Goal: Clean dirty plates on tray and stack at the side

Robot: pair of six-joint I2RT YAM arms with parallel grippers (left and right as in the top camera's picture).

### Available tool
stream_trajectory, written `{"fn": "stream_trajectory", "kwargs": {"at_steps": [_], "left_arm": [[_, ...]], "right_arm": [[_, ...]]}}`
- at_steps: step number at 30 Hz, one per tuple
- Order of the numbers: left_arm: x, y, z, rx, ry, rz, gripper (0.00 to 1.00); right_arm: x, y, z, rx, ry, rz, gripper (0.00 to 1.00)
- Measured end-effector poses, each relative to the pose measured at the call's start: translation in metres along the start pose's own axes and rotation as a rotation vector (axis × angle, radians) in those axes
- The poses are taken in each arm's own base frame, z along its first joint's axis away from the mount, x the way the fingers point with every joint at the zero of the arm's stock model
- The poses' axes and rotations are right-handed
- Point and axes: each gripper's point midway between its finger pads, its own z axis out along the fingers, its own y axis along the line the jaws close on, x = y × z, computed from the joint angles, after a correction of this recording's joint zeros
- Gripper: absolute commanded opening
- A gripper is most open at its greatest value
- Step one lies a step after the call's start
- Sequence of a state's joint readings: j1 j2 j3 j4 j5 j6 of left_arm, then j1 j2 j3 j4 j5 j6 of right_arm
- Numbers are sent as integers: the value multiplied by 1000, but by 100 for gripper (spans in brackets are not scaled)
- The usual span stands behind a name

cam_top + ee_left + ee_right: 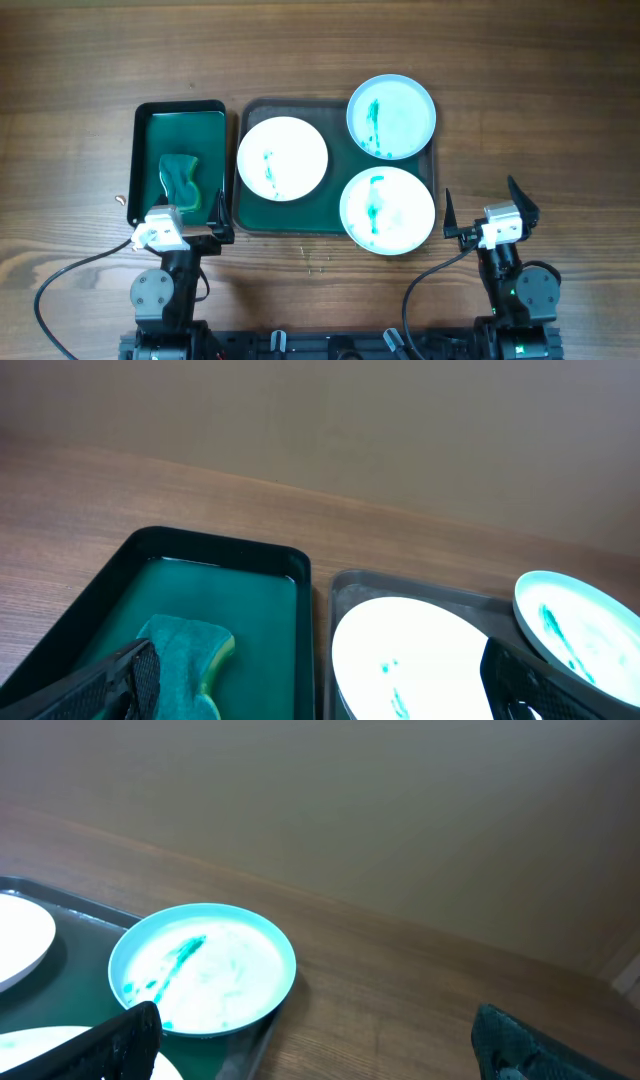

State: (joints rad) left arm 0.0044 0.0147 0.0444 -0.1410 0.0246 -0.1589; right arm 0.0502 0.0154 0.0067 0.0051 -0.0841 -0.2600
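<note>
Three smeared plates lie on the dark green tray (245,215): a white plate (283,158) at the left, a pale blue plate (391,116) at the back right, a white plate (387,211) at the front right. My left gripper (183,222) is open and empty at the near edge of the sponge bin. My right gripper (486,208) is open and empty, right of the tray. The left wrist view shows the left white plate (410,660) and the blue plate (580,625). The right wrist view shows the blue plate (203,970) and the tray's rim (80,907).
A smaller dark green bin (148,120) left of the tray holds a green sponge (182,180), also in the left wrist view (185,650). Bare wooden table (540,120) lies right of the tray.
</note>
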Motion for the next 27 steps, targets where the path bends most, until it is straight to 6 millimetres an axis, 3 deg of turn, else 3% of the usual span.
{"fn": "stream_trajectory", "kwargs": {"at_steps": [18,22,27], "left_arm": [[0,2,0,-12,-3,0,100],[-2,3,-1,-21,4,0,100],[-40,-5,-14,-29,18,2,100]], "right_arm": [[-27,-6,-2,18,-107,66,100],[-42,-5,-4,-4,-137,99,100],[-76,-6,-2,-57,-126,122,100]]}}
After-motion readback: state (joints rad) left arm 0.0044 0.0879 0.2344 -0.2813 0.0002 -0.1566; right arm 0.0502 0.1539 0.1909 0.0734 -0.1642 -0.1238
